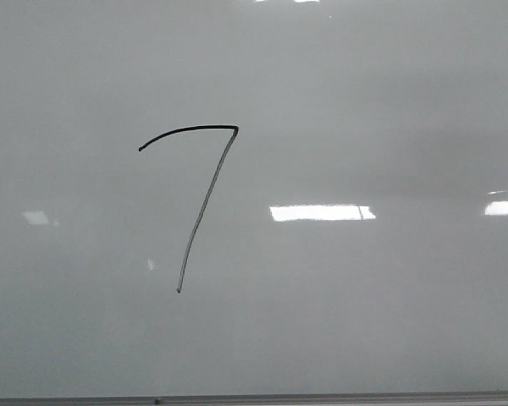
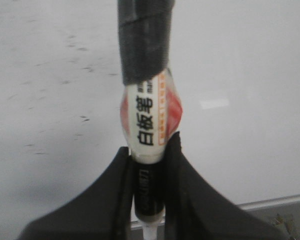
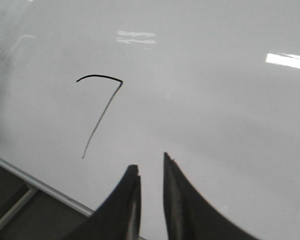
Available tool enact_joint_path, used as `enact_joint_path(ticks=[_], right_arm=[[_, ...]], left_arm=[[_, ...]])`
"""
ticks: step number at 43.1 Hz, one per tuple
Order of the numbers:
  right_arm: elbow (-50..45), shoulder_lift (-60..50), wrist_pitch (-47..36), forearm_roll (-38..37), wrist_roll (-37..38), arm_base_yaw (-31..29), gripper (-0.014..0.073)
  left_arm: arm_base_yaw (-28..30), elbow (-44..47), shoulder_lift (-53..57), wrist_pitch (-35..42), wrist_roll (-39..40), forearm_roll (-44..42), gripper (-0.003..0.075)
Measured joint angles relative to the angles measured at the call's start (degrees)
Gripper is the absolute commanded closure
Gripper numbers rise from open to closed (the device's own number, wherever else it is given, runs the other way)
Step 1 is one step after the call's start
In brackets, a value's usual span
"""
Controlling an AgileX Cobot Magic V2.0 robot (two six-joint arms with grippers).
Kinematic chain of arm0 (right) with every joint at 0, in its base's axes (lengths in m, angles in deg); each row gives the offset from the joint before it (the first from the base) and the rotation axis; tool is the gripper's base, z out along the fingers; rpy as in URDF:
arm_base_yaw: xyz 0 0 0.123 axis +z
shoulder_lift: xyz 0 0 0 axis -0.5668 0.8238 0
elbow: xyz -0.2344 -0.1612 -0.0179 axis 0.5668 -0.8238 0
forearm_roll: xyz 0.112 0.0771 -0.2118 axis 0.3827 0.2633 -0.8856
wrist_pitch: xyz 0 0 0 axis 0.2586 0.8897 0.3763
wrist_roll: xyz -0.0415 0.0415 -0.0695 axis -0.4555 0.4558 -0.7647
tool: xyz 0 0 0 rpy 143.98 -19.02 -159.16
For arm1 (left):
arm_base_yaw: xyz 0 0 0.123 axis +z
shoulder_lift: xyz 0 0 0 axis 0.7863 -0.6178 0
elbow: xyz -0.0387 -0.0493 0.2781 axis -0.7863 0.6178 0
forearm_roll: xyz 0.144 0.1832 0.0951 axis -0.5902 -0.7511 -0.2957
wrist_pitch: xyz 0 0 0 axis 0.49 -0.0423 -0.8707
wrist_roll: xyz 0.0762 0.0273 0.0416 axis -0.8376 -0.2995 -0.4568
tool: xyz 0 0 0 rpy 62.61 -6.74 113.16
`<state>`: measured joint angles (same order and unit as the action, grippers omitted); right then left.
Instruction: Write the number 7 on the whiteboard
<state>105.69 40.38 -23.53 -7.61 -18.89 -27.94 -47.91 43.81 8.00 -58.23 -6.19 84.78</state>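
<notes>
The number 7 (image 1: 208, 203) is drawn in thin black marker on the whiteboard (image 1: 364, 101), left of centre, with a curved top bar and a paler slanted stem. It also shows in the right wrist view (image 3: 105, 114). My left gripper (image 2: 151, 145) is shut on a whiteboard marker (image 2: 150, 110) with a white and red label and black tape round its far part. The marker's tip is out of view. My right gripper (image 3: 150, 162) is narrowly open and empty over the whiteboard (image 3: 215, 110), well away from the 7. Neither gripper shows in the front view.
The board's thin grey frame edge (image 1: 322, 397) runs along the near side and shows in both wrist views (image 3: 40, 187) (image 2: 275, 202). Bright light reflections (image 1: 322, 212) lie on the board. Faint dark smudges (image 2: 65, 65) mark the board in the left wrist view.
</notes>
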Motion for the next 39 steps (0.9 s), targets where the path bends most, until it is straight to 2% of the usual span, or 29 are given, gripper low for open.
enact_joint_path(ticks=[4,19,32,36,39], right_arm=[[-2.7,-4.0,-1.5,0.2,0.0,-1.5,0.0666],[-4.6,-7.6,-3.1,1.0,0.1,-1.9,0.0662],[-4.8,-7.6,-3.1,1.2,0.1,-1.9,0.0662],[-4.8,-7.6,-3.1,1.2,0.1,-1.9,0.0662],[-4.9,-7.6,-3.1,1.2,0.1,-1.9,0.0662]], left_arm=[[3.4,-0.1,-3.5,2.2,0.0,0.0,0.0741],[4.3,-0.2,-18.8,16.5,0.0,0.5,0.0741],[4.1,-0.2,-22.7,20.4,0.0,0.6,0.0739],[4.1,-0.2,-22.8,20.5,0.0,0.6,0.0705],[4.1,-0.2,-22.8,20.5,0.0,0.6,0.0645]])
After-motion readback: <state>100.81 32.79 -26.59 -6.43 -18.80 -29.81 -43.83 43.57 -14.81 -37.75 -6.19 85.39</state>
